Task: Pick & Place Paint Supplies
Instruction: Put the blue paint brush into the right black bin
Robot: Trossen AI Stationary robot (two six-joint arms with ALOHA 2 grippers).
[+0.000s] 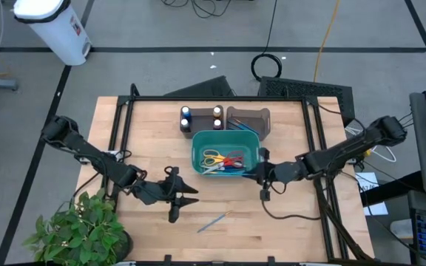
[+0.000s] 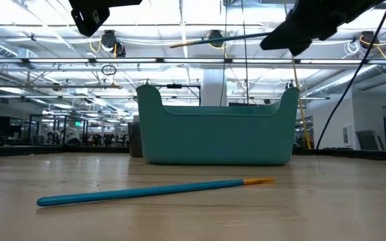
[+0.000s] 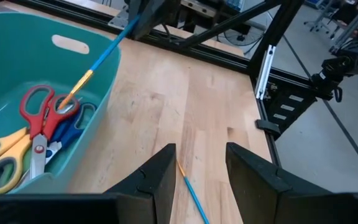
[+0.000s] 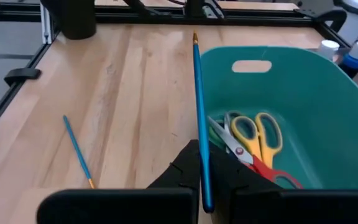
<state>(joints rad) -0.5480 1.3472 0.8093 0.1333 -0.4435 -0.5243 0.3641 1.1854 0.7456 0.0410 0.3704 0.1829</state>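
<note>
My right gripper (image 1: 258, 172) stands at the right rim of the teal bin (image 1: 198, 144), shut on a thin blue paintbrush (image 4: 199, 112). The brush's orange-ferruled tip (image 3: 81, 82) reaches out over the bin, well above its rim in the low view (image 2: 213, 40). A second blue paintbrush (image 1: 213, 221) lies flat on the table in front of the bin. My left gripper (image 1: 189, 195) hovers open left of it, with the lying brush (image 3: 191, 193) showing between its fingers far below. Small paint bottles (image 1: 186, 114) stand in a brown holder behind the bin. My right gripper pinches the brush's handle near its tail end (image 4: 204, 186) between its two fingers. The fingers come nearly level from the table's right, and the brush runs along them, sticking straight out ahead. The brush is lifted clear, nearly level, with its bristle end (image 4: 196, 40) over the bin.
Inside the bin lie scissors with yellow (image 4: 253, 134), red (image 3: 42, 109) and blue handles. A second brown container (image 1: 248, 122) stands behind the bin at the right. A potted plant (image 1: 76, 225) sits at the near left corner. Bare wood lies around the lying brush.
</note>
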